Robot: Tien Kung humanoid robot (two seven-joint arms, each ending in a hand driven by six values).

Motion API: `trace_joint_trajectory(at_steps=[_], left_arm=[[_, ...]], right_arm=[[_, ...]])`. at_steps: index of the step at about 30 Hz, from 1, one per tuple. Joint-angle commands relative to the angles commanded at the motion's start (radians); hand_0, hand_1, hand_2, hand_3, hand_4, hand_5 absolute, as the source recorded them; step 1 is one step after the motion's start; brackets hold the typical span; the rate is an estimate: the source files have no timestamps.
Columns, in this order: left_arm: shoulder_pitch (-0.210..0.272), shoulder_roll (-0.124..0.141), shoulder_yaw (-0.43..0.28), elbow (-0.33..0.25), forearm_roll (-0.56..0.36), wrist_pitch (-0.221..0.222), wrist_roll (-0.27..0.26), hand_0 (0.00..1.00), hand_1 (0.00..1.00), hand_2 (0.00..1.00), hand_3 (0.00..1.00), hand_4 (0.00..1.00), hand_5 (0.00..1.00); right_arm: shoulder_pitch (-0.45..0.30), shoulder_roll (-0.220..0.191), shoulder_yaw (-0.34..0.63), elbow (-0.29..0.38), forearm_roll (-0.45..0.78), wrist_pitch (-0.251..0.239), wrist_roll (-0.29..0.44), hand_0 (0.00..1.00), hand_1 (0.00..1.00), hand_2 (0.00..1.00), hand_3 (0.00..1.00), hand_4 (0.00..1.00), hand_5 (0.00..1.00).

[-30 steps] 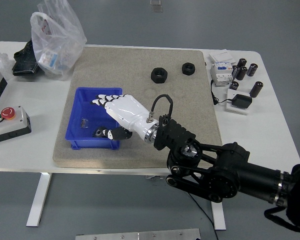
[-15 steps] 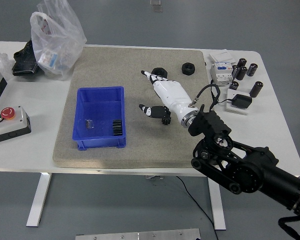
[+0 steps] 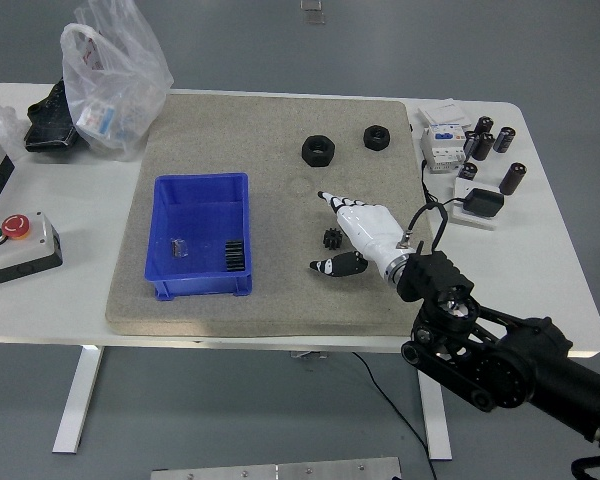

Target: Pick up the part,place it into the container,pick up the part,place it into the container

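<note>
My right hand (image 3: 325, 230) reaches in from the lower right, white with black fingertips, and hovers low over the mat. Its fingers are spread and hold nothing. A small black gear (image 3: 331, 238) lies on the mat between the thumb and the other fingers, just left of the palm. The blue container (image 3: 202, 190) stands on the mat's left half. It holds a black ribbed part (image 3: 236, 255) and a small dark part (image 3: 177, 246). Two black nuts (image 3: 318, 150) (image 3: 377, 137) lie at the mat's far side.
The tan mat (image 3: 230, 120) covers the table's middle. A plastic bag (image 3: 110, 75) and a black object (image 3: 48, 125) sit at the far left, a button box (image 3: 15, 245) at the left edge. Capacitors (image 3: 495, 140), a breaker (image 3: 443, 142) and an adapter (image 3: 480, 204) lie at the right.
My right hand left the blue container, swung right toward the nuts, then drew back toward me. It now sits open beside the small gear. A black ribbed part now lies in the container.
</note>
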Motion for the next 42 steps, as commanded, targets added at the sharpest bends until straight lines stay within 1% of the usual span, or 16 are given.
trace_joint_trajectory(at_steps=[1, 2, 7, 8, 13, 14, 19, 20, 22, 28, 32, 34, 36, 37, 38, 42], left_arm=[[0.000, -0.001, -0.001, 0.000, 0.001, 0.000, 0.000, 0.673, 0.584, 0.565, 0.634, 0.627, 0.236], [0.001, -0.001, -0.001, 0.000, 0.001, 0.000, 0.001, 0.673, 0.584, 0.565, 0.634, 0.627, 0.236], [0.000, -0.002, 0.001, 0.000, -0.001, 0.000, 0.000, 0.673, 0.584, 0.565, 0.634, 0.627, 0.236], [-0.001, -0.002, 0.002, 0.000, -0.001, 0.000, 0.000, 0.673, 0.584, 0.566, 0.634, 0.627, 0.236], [-0.001, -0.002, 0.002, 0.000, -0.001, 0.000, 0.000, 0.673, 0.584, 0.566, 0.634, 0.627, 0.236], [-0.001, -0.002, 0.002, 0.000, -0.001, 0.000, 0.000, 0.673, 0.584, 0.565, 0.634, 0.627, 0.236], [-0.001, -0.003, 0.003, 0.000, -0.002, 0.000, -0.001, 0.673, 0.584, 0.565, 0.634, 0.627, 0.236], [-0.002, -0.003, 0.004, 0.000, -0.003, 0.000, -0.001, 0.673, 0.585, 0.566, 0.634, 0.628, 0.237], [-0.002, -0.003, 0.005, 0.000, -0.004, 0.000, -0.001, 0.673, 0.585, 0.566, 0.634, 0.628, 0.237], [-0.002, -0.002, 0.005, 0.000, -0.004, 0.000, -0.001, 0.673, 0.585, 0.566, 0.634, 0.627, 0.237], [-0.002, -0.001, 0.006, 0.000, -0.006, 0.000, -0.001, 0.673, 0.585, 0.566, 0.633, 0.628, 0.240], [-0.001, -0.001, 0.005, 0.000, -0.005, 0.000, 0.000, 0.673, 0.585, 0.566, 0.633, 0.628, 0.240], [0.000, -0.001, 0.005, 0.000, -0.005, 0.000, 0.000, 0.673, 0.585, 0.566, 0.633, 0.628, 0.240], [0.000, -0.001, 0.005, 0.000, -0.005, 0.000, 0.001, 0.673, 0.585, 0.566, 0.633, 0.628, 0.240], [0.000, -0.001, 0.005, 0.000, -0.005, 0.000, 0.001, 0.673, 0.585, 0.566, 0.633, 0.627, 0.239], [-0.001, 0.001, 0.008, 0.000, -0.008, 0.000, 0.001, 0.673, 0.585, 0.566, 0.633, 0.627, 0.239]], right_arm=[[0.002, 0.001, -0.001, -0.005, -0.002, -0.002, 0.001, 0.538, 0.818, 0.827, 0.934, 0.749, 0.252], [0.005, 0.002, -0.002, -0.010, -0.003, -0.005, 0.002, 0.426, 0.652, 0.595, 0.644, 0.347, 0.187], [0.020, 0.011, -0.023, -0.044, 0.023, -0.019, 0.015, 0.426, 0.652, 0.595, 0.644, 0.347, 0.187], [0.022, 0.014, -0.028, -0.052, 0.026, -0.021, 0.016, 0.376, 0.514, 0.336, 0.486, 0.019, 0.066], [0.028, 0.023, -0.048, -0.082, 0.044, -0.037, 0.028, 0.376, 0.514, 0.336, 0.486, 0.019, 0.066], [0.028, 0.024, -0.050, -0.085, 0.045, -0.040, 0.029, 0.368, 0.497, 0.295, 0.399, 0.002, 0.021], [0.030, 0.024, -0.054, -0.091, 0.049, -0.057, 0.040, 0.368, 0.497, 0.295, 0.399, 0.002, 0.021], [0.031, 0.023, -0.054, -0.088, 0.049, -0.061, 0.042, 0.362, 0.489, 0.281, 0.332, 0.002, 0.031], [0.035, 0.020, -0.053, -0.080, 0.049, -0.068, 0.047, 0.362, 0.489, 0.281, 0.332, 0.002, 0.031], [0.075, 0.005, -0.070, -0.008, 0.062, -0.087, 0.053, 0.359, 0.483, 0.276, 0.325, 0.002, 0.040], [0.112, 0.007, -0.106, 0.051, 0.090, -0.099, 0.057, 0.363, 0.485, 0.276, 0.327, 0.002, 0.040], [0.136, 0.018, -0.138, 0.084, 0.104, -0.109, 0.062, 0.363, 0.485, 0.276, 0.327, 0.002, 0.040], [0.159, 0.041, -0.167, 0.103, 0.106, -0.118, 0.065, 0.363, 0.485, 0.276, 0.327, 0.002, 0.040], [0.171, 0.056, -0.183, 0.106, 0.104, -0.122, 0.066, 0.363, 0.485, 0.276, 0.327, 0.002, 0.040], [0.181, 0.069, -0.197, 0.108, 0.102, -0.125, 0.068, 0.381, 0.497, 0.308, 0.345, 0.002, 0.005], [0.210, 0.108, -0.251, 0.102, 0.097, -0.129, 0.072, 0.381, 0.497, 0.308, 0.345, 0.002, 0.005]])
